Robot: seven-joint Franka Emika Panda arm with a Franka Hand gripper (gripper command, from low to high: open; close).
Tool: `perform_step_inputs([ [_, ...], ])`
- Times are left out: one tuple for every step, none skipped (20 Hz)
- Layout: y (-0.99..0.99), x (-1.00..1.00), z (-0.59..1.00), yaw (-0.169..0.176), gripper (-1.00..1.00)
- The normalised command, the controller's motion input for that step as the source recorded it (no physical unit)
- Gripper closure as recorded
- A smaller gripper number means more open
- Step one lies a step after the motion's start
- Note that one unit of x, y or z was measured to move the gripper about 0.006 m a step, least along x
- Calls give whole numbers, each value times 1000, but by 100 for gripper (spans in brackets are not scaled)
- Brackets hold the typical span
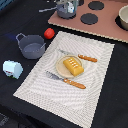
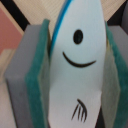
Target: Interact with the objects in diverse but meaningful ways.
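In the wrist view my gripper (image 2: 75, 75) is shut on a small white toy fish with a black eye dot, a smile and a blue edge; teal pads (image 2: 37, 80) press both its sides. In the exterior view the gripper (image 1: 66, 7) hangs at the far edge, by the toy stove's left corner, with the fish visible between its fingers. A dark grey two-handled pot (image 1: 31, 46) stands at the exterior view's left, with a red tomato (image 1: 49, 33) just beyond it. A yellow ridged bread loaf (image 1: 73, 65) lies on a small plate (image 1: 60, 69). A white-and-blue milk carton (image 1: 12, 69) sits at the far left.
A striped placemat (image 1: 95, 82) carries the plate, with an orange-handled knife (image 1: 67, 81) and fork (image 1: 80, 56) on either side of it. A pink toy stove (image 1: 107, 25) with dark burners fills the back right, and a bowl (image 1: 123, 19) sits at its right edge. Black cloth covers the table.
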Motion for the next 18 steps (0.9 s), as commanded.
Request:
perform_step_inputs([
  [551,-363,-174,0,100],
  [566,-357,-177,0,100],
  [589,-351,-191,0,100],
  [614,-343,-206,0,100],
  [629,-354,-237,0,100],
  [634,-363,-251,0,100],
  [637,-369,-260,0,100],
  [637,-371,-260,0,100],
  [631,-371,-260,0,100],
  [629,-371,-260,0,100],
  [626,-374,-254,0,100],
  [611,-374,-246,0,100],
  [600,-363,-226,0,100],
  [609,-297,-189,0,100],
  [620,-194,-154,10,100],
  [626,-103,-146,20,100],
  [580,-34,-160,19,100],
  [477,-71,-203,12,100],
])
